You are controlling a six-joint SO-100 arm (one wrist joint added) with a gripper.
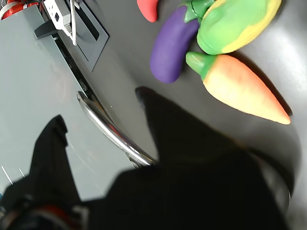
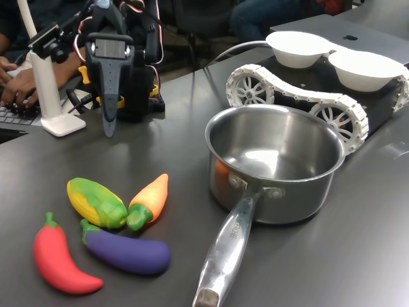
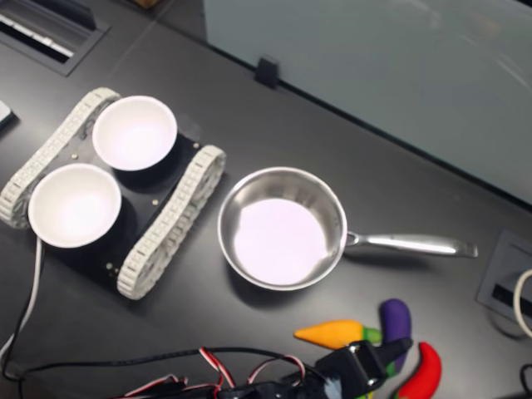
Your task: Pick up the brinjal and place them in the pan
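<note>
Resting on a dark grey table point(image 2: 358, 256), the brinjal point(image 2: 128, 251) lies beside the pan point(image 2: 275, 163).

Looks like an office or robotics lab. Dark grey matte desk point(image 2: 358, 243) with a recessed black cable port point(image 3: 505, 278) at the right edge of the second exterior view, backed by a pale frosted-glass partition point(image 3: 391, 58) in the upper right of the same picture. At the upper left of the first exterior view, a person's hand point(image 2: 18, 82) on a black keyboard point(image 2: 11, 119). Upper right of that view: small black tracked robot chassis with white treads point(image 2: 300, 96).
</note>
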